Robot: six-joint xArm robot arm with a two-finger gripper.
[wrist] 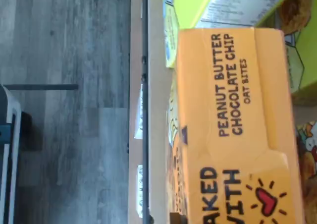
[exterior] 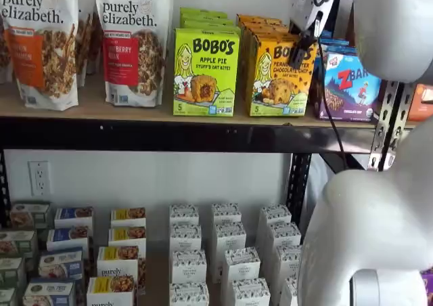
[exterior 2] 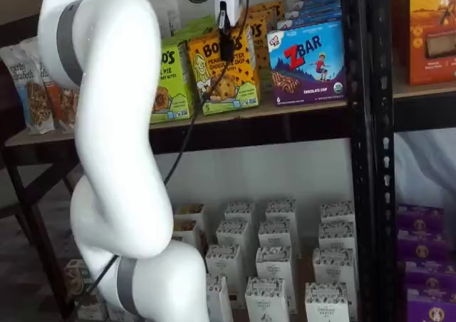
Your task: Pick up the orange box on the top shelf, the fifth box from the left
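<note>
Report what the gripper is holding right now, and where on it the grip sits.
Cannot be told. The gripper is at the orange box near its top edge, fingers seen side-on; whether they close on the box is unclear. The box stands on the top shelf.

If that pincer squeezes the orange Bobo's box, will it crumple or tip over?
The orange Bobo's box looks like thin carton, so it probably dents under a hard squeeze. It stands tall on a narrow base, so a nudge might tip it. Oat bites are likely light, so lifting should be easy.
</note>
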